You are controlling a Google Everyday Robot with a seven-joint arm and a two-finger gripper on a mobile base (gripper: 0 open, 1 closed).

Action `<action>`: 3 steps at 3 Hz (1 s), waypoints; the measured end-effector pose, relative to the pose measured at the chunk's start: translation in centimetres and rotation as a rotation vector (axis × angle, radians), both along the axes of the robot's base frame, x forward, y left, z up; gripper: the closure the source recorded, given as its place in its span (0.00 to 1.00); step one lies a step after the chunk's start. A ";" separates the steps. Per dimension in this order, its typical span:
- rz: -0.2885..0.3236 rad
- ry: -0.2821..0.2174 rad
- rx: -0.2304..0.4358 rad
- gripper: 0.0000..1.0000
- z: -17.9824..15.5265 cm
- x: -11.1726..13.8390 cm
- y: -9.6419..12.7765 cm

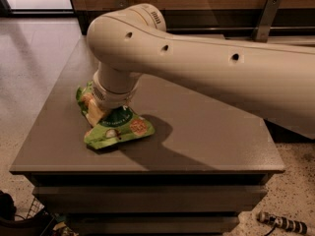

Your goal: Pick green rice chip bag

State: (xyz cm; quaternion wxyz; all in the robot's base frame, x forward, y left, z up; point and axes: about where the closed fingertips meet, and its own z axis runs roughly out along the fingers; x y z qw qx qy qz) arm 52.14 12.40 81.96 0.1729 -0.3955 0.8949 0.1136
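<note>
Reaching down over the left part of the grey tabletop (211,146), the cream arm's (197,68) gripper (111,106) is sitting directly atop the flat, crinkly green rice chip bag (119,130). The bag's long axis is running far-left to near-right. Whether the gripper is holding it cannot be told.

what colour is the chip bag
Light green bag, camera view; the gripper is right over it.

The green rice chip bag (119,130) lies left on the table (211,146); the pincer (113,109) sits, seemingly, atop it.
</note>
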 end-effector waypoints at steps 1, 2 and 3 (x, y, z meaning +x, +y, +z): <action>0.032 -0.045 0.023 1.00 2.3 0.0 -0.3; 0.059 -0.117 0.072 1.00 5.7 -0.4 -1.5; 0.069 -0.197 0.138 1.00 9.1 -1.0 -3.8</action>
